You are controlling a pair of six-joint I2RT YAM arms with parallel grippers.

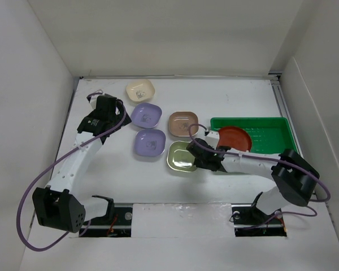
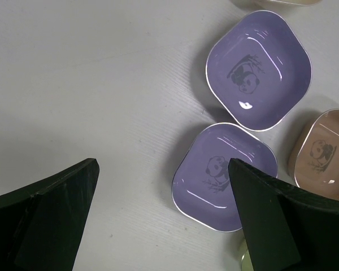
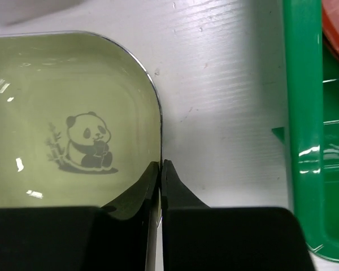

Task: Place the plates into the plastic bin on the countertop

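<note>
right end effector (image 3: 161, 165): clenched on the right-hand rim of the olive green plate (image 3: 56, 113), one finger inside the rim and the other outside it.
olive green plate: lies flat on the desk (image 1: 226, 96) with its panda print facing up. It is at 8 o'clock of the plastic bin (image 1: 271, 121), near it but not touching, with a strip of desk between them.
plastic bin: at 2 o'clock of the right end effector. It holds the red-orange plate (image 1: 234, 138) at its left end.
left end effector (image 2: 163, 164): released, fingers spread wide, nothing between them. It is over bare desk at 9 o'clock of the far lavender plate (image 1: 146, 115).
near lavender plate (image 1: 150, 142): at 6 o'clock of the far lavender plate, just beside it.
tan-pink plate (image 1: 183, 123): at 12 o'clock of the olive green plate, to the right of both lavender ones.
cream plate (image 1: 140, 90): at 12 o'clock of the far lavender plate, the farthest from the arm bases.
</note>
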